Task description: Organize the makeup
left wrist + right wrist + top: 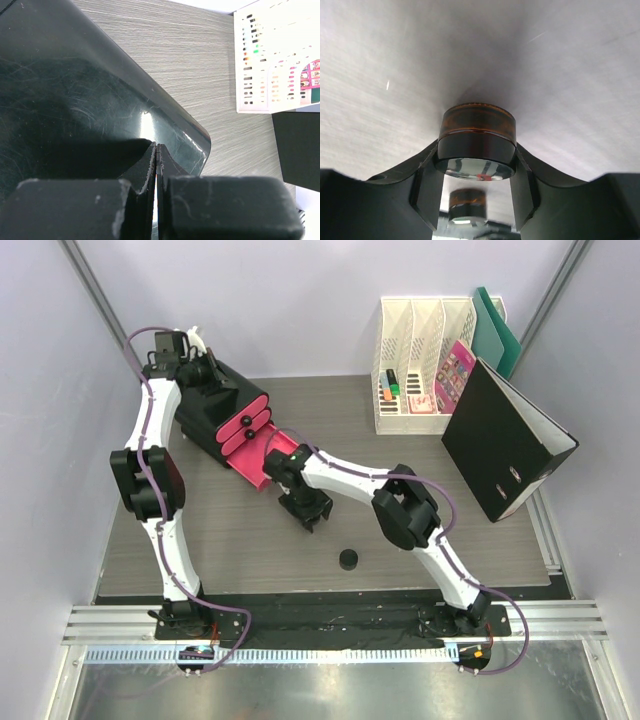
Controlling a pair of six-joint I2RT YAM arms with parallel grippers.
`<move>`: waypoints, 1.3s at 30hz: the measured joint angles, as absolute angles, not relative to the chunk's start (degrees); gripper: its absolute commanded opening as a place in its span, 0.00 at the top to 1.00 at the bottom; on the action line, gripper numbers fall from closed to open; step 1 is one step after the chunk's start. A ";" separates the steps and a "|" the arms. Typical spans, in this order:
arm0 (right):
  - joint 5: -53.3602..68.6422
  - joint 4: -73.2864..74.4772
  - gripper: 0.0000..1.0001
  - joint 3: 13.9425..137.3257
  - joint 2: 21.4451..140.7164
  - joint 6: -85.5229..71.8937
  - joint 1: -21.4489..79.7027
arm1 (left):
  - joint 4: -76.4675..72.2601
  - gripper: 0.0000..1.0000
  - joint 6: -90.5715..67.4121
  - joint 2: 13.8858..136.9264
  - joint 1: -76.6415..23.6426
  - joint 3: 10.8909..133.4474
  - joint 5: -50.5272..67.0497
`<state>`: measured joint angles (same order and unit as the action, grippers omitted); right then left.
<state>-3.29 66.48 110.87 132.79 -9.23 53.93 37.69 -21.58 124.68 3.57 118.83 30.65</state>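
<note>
Pinching a round compact [476, 131] by its sides between two fingers [426, 175], the right gripper [476, 162] holds a dark little case with a brownish amber wall and a shiny, mirror-like face turned to the wrist camera. No name or label shows on it. From above, this gripper sits over the middle of the table [220, 540], just in front of a pink drawer [268, 460] pulled out of the black box [215, 400]. A second compact [348, 560], black and round, lies alone on the table nearer the arm bases, apart from the gripper.

The left gripper [156, 165] has its fingers pressed together with nothing between them, over the glossy, scratched top of the box; I cannot tell whether they touch it.

A white file rack [425, 360] stands at the back right, holding an orange marker [385, 390], a green marker [396, 386] and a pink card [455, 370] printed with rows of small pictures, too small to read. A black binder [505, 440] leans just beside the rack, and a green folder [495, 328] stands behind it.

The table top is grey wood grain. Pale lilac walls close it in on three sides, and a metal rail [330, 625] runs along the near edge.
</note>
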 measured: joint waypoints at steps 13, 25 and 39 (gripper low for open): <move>-6.66 63.37 0.90 135.17 136.84 -8.45 47.75 | 39.94 1.00 -21.58 125.75 3.55 121.10 30.70; 0.56 56.69 0.93 139.87 140.90 -10.09 43.11 | 41.78 1.00 -21.61 126.74 3.55 123.04 30.72; 17.67 40.64 0.99 139.59 142.08 -25.43 40.58 | 41.82 1.00 -21.61 126.76 3.55 123.09 30.74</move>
<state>17.67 40.64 139.59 142.08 -25.43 40.58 41.82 -21.61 126.76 3.55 123.09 30.74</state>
